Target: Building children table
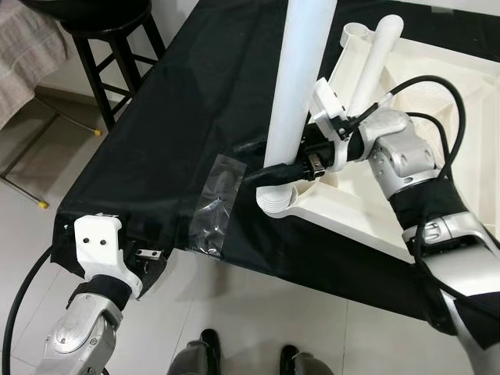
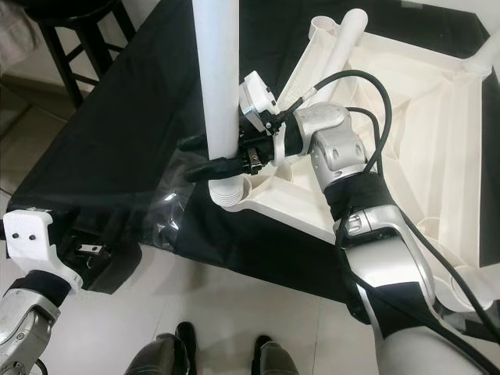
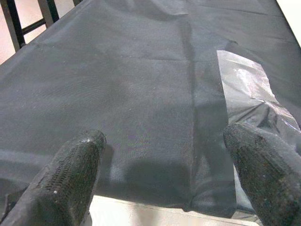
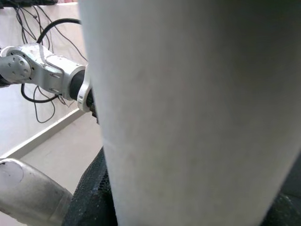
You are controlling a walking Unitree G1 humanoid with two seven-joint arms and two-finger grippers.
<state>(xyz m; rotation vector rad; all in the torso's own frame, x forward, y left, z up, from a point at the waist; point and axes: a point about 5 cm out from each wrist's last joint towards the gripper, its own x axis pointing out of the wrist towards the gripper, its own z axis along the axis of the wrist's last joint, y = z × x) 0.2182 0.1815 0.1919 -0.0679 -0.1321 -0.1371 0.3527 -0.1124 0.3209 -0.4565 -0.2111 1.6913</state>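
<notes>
A white table leg (image 1: 301, 78) stands upright with its lower end at the near corner socket (image 1: 277, 201) of the upturned white table top (image 1: 422, 86). My right gripper (image 1: 271, 168) is shut on this leg just above the socket; in the right wrist view the leg (image 4: 197, 117) sits close between the black fingers (image 4: 89, 197). A second white leg (image 1: 375, 62) leans at the top's far corner. My left gripper (image 3: 164, 179) is open over the near edge of the black cloth (image 3: 141, 94), holding nothing. Its arm (image 1: 86, 312) shows at the lower left.
The black cloth (image 1: 172, 117) covers the raised surface under the table top. A crumpled clear plastic sheet (image 1: 215, 207) lies on it near the front edge. A black stool (image 1: 117, 39) stands at the back left. Pale tiled floor (image 1: 258, 305) lies in front.
</notes>
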